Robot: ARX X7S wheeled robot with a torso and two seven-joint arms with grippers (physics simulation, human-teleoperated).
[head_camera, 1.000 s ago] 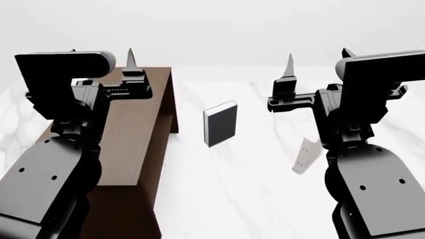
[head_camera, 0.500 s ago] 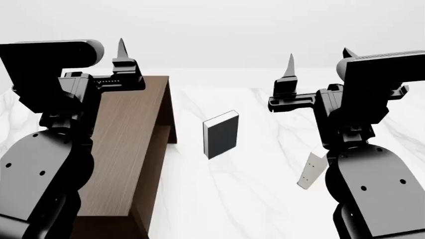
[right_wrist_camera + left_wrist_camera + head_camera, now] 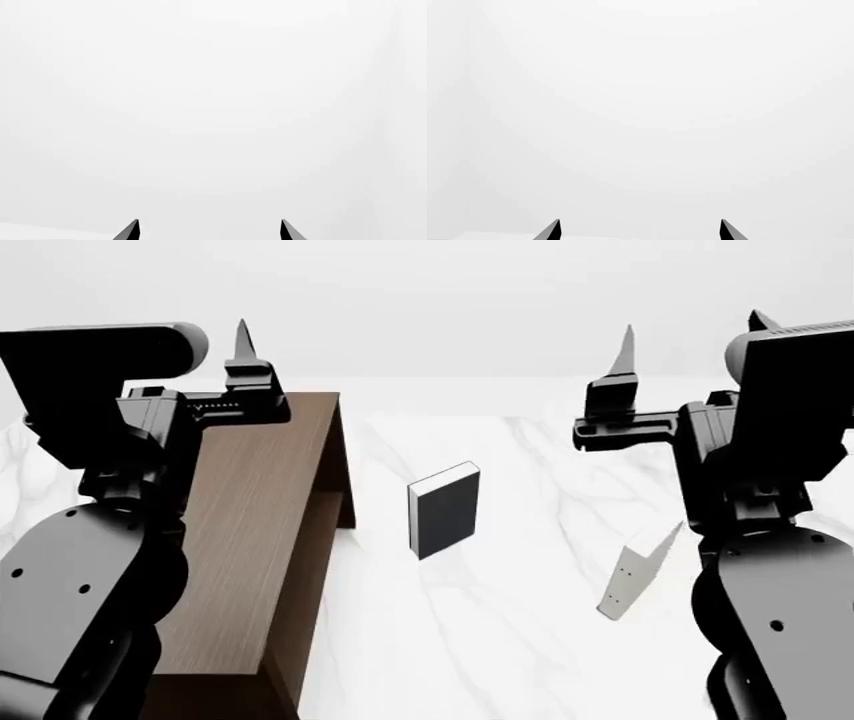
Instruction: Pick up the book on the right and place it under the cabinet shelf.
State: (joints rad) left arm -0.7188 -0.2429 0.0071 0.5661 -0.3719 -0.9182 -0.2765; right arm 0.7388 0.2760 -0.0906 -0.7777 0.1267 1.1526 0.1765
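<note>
The thin white book [image 3: 635,578] stands tilted on the white marble table [image 3: 507,640] at the right, just left of my right arm, which leaves its right edge in view. The dark-brown cabinet [image 3: 260,510] stands at the left, seen from above; its open face and shelf board are hidden. My left gripper [image 3: 244,348] points up above the cabinet's far end. My right gripper [image 3: 623,350] points up, high above and behind the white book. In the left wrist view [image 3: 639,231] and the right wrist view [image 3: 209,231] the fingertips stand wide apart with nothing between them.
A black-covered book with white page edges [image 3: 443,510] stands upright in the middle, between the cabinet and the white book. My two arms fill the lower left and lower right of the head view.
My right arm has moved to the right, so more of the white book shows. My left arm rose earlier and has held still since. The books have not moved.
</note>
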